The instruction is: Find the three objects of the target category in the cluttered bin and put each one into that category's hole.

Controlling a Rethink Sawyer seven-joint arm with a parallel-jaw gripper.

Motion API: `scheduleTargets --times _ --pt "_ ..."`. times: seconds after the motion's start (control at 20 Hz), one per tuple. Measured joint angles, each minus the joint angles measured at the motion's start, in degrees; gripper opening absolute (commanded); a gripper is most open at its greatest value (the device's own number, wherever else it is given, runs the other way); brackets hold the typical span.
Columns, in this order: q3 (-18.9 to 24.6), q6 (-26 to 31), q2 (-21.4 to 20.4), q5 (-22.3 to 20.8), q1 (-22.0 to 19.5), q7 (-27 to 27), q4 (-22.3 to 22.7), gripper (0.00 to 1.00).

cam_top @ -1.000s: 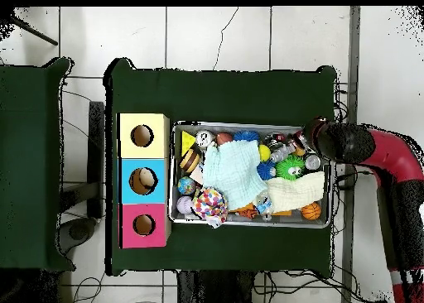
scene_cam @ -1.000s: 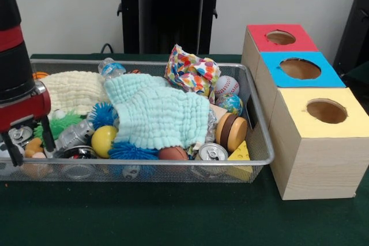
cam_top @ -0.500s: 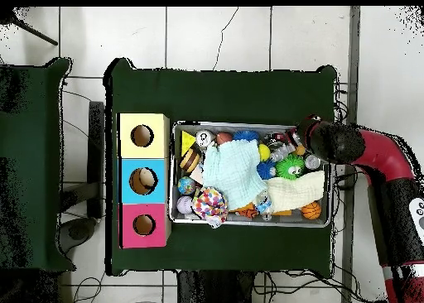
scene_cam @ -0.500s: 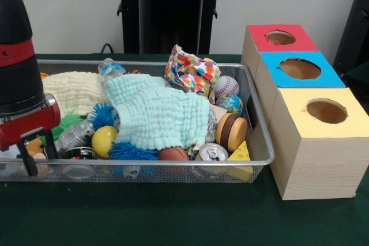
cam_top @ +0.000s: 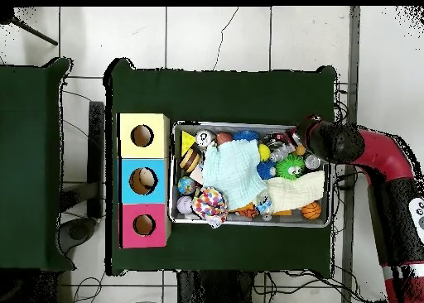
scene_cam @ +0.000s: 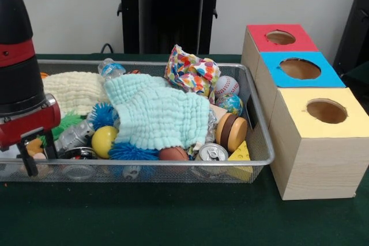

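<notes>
We are searching: our gripper [scene_cam: 36,155] stands with fingers apart (holding nothing) astride the wire bin's front rim; next we must choose a target.

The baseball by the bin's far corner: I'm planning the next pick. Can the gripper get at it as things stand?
Probably yes: the baseball lies uncovered on top, beside the patterned cloth. The gripper is at the bin's opposite end.
</notes>
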Motion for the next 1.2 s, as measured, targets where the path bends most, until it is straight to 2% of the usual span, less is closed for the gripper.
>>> scheduleTargets --times 0.2,0.5,0.55,0.7,0.95,1.2 --pt "-0.2 -0.2 -0.5 -0.3 0.0 0.0 0.5 0.0" --pt "-0.8 -1.4 -3.2 -0.6 -0.5 0.0 3.6 0.0" --pt "-0.8 -2.7 -4.8 -0.4 -0.9 0.0 5.8 1.0" --pt "-0.8 -2.7 -5.1 -0.3 -1.0 0.0 6.3 1.0" --pt "-0.9 -2.7 -7.2 0.4 -1.0 0.0 10.2 1.0" --pt "-1.0 -2.7 -7.4 0.2 -0.1 0.0 11.2 1.0"
